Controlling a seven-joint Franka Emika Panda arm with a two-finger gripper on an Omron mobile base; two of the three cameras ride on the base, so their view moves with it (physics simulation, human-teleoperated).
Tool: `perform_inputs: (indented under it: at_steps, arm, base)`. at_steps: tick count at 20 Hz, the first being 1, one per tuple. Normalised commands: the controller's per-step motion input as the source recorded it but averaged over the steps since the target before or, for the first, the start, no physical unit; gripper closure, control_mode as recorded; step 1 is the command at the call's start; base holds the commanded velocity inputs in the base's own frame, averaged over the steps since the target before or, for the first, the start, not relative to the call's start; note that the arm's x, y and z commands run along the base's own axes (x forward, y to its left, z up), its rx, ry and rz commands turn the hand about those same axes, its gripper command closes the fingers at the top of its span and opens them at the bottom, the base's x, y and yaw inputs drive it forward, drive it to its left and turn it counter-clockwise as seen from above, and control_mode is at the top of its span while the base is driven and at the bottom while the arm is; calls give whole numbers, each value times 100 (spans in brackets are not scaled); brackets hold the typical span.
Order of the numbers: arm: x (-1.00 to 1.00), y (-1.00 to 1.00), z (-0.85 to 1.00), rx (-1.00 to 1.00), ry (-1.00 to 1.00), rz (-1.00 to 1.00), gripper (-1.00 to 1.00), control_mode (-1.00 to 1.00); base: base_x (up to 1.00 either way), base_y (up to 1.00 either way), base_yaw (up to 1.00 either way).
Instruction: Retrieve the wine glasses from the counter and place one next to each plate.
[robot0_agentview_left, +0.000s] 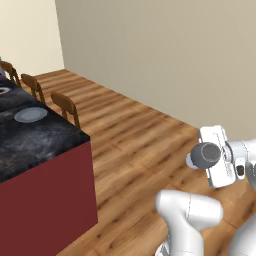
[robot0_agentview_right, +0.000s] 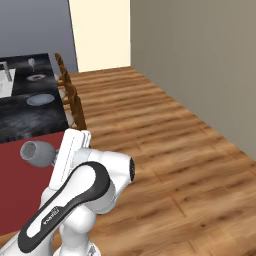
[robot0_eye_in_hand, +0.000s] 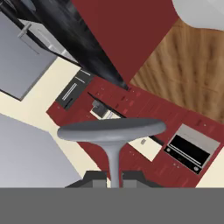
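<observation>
My gripper (robot0_eye_in_hand: 114, 177) is shut on the thin stem of a wine glass (robot0_eye_in_hand: 111, 129), whose round flat foot faces the hand camera. From the base, the glass's grey bowl (robot0_agentview_left: 204, 155) sticks out sideways from the white hand, high over the wood floor and apart from the island. The same bowl (robot0_agentview_right: 37, 152) shows left of the hand in the right base view. One grey-blue plate (robot0_agentview_left: 31, 114) lies on the island top near its corner. Farther back lies a second plate (robot0_agentview_right: 36, 77) with another wine glass (robot0_agentview_right: 31, 62) standing beside it. The counter's dark red cabinets (robot0_eye_in_hand: 131, 103) show far off.
The black-topped island (robot0_agentview_left: 40, 142) with its dark red side stands to my left. Wooden chairs (robot0_agentview_left: 65, 105) line its far side. Open wood floor (robot0_agentview_left: 145, 135) runs to the beige wall. An oven (robot0_eye_in_hand: 192, 151) sits in the far cabinets.
</observation>
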Motion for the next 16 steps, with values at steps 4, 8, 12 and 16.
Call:
perform_inputs:
  at_steps: [4, 8, 12, 16]
  arm:
    - [0, 0, 0, 0, 0, 0, 100, 100]
    - [0, 0, 0, 0, 0, 0, 100, 100]
    - [0, 0, 0, 0, 0, 0, 100, 100]
    - [0, 0, 0, 0, 0, 0, 100, 100]
  base:
    - [57, -84, 52]
    - [43, -88, 51]
    - [44, -84, 52]
    - [48, -79, 51]
